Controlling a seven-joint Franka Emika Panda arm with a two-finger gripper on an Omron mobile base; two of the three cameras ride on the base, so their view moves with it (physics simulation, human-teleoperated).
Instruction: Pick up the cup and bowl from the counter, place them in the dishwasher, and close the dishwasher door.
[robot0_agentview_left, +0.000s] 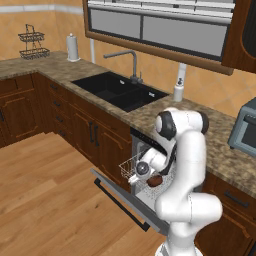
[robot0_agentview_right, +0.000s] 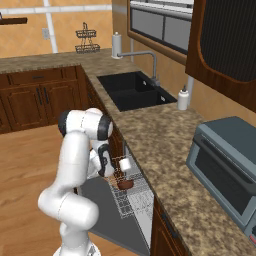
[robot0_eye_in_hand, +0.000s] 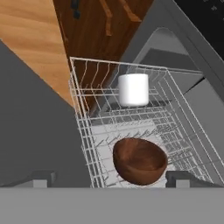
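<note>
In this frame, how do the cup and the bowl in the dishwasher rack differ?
The cup is white and cylindrical; the bowl is dark brown, glossy and rounded. The cup sits farther along the rack from the hand camera; the bowl lies tilted just beyond the fingertips. Both rest in the white wire rack, free of the open gripper.

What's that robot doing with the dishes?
The white robot arm is loading the dishwasher. The brown bowl lies tilted in the white wire rack, right under the open gripper, which is not holding it. The white cup lies in the same rack, farther in. The dishwasher door is down and open, so closing it is what's left.
</note>
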